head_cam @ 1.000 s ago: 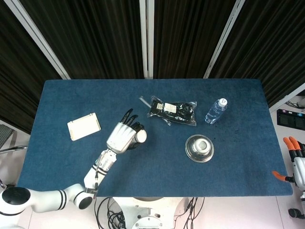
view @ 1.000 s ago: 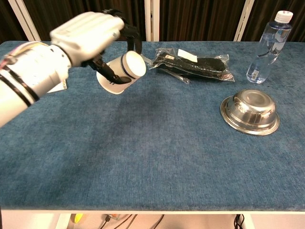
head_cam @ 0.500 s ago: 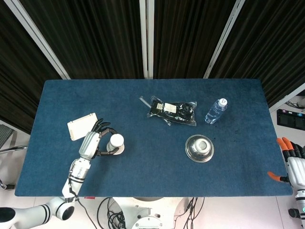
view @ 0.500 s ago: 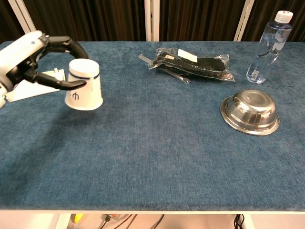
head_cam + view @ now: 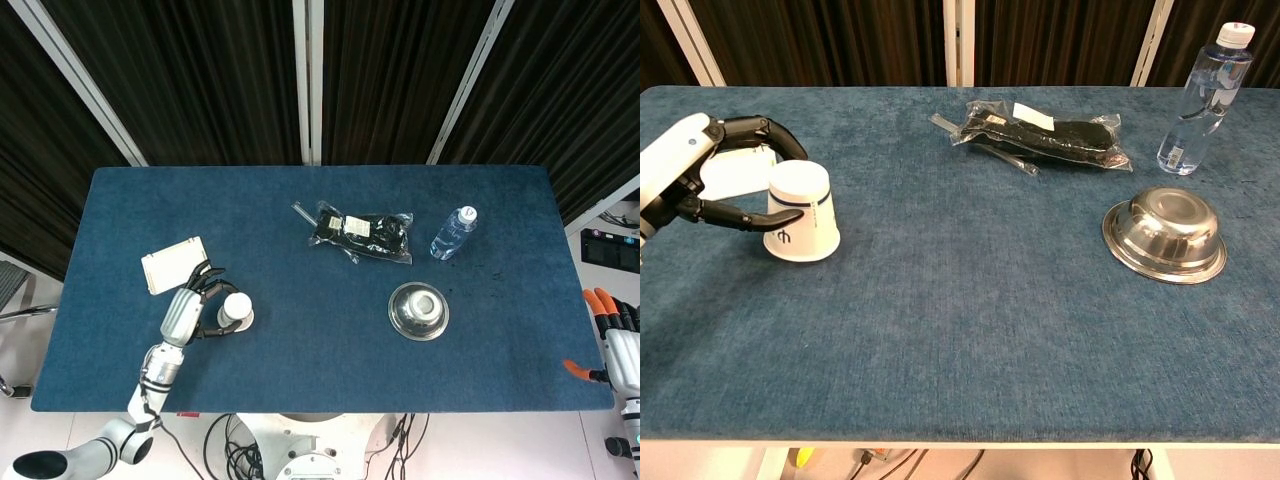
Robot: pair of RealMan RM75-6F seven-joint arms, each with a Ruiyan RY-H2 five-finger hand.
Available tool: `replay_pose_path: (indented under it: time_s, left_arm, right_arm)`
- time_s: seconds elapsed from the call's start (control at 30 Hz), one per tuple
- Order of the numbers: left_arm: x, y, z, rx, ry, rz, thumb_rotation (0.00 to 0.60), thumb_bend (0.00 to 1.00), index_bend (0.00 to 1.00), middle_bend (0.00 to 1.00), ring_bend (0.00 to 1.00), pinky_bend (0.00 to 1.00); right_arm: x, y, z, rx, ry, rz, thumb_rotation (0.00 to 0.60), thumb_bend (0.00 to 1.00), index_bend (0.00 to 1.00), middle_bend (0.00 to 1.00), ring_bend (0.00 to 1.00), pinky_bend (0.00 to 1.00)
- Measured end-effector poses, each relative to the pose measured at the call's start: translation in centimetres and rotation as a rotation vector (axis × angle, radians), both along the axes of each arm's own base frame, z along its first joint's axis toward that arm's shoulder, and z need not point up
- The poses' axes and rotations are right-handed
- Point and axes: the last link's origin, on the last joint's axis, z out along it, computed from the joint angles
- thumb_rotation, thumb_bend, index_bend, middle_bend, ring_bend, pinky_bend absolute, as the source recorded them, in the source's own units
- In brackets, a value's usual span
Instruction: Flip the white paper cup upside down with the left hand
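The white paper cup (image 5: 237, 310) (image 5: 800, 213) stands upside down on the blue table (image 5: 320, 370), its wide rim on the cloth, at the front left. My left hand (image 5: 187, 311) (image 5: 680, 170) wraps it from the left, with fingers curled behind it and the thumb against its near side. My right hand (image 5: 617, 342) hangs off the table's right edge, fingers spread and nothing in it; the chest view does not show it.
A white flat box (image 5: 175, 264) (image 5: 738, 180) lies just behind the left hand. A black packet (image 5: 362, 232) (image 5: 1050, 132) lies at the middle back, a water bottle (image 5: 453, 232) (image 5: 1203, 100) at the back right, an overturned steel bowl (image 5: 418, 310) (image 5: 1165, 232) right of centre.
The left hand carried the cup left and toward the front edge, turned it from tilted to bottom-up, and lowered it onto the table. The right hand barely moved.
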Motion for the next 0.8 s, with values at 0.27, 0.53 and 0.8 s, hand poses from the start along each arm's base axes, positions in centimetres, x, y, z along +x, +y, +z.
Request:
replay_pose_path:
  time_s: [0.27,0.53,0.8]
  left_arm:
    - [-0.3,-0.2,-0.2,-0.032,-0.033,-0.003,0.6,0.2,0.17,0.14,0.03,0.01]
    - [-0.3,-0.8,1.0,-0.005,-0.055,-0.035,0.6,0.2,0.1,0.1,0.0,0.02]
    - [-0.1,-1.3,5.8,0.095,0.014,-0.088,0.6,0.19,0.1,0.1,0.0,0.02]
  right_arm:
    - [0.0,0.0,-0.1,0.003,0.0,-0.002,0.6,0.03,0.0,0.0,0.0,0.0]
    - [0.0,0.0,0.1,-0.005,0.0,-0.002,0.6,0.03,0.0,0.0,0.0,0.0]
    - [0.2,0.3,1.0,-0.039,0.0,0.007,0.6,0.03,0.0,0.0,0.0,0.0]
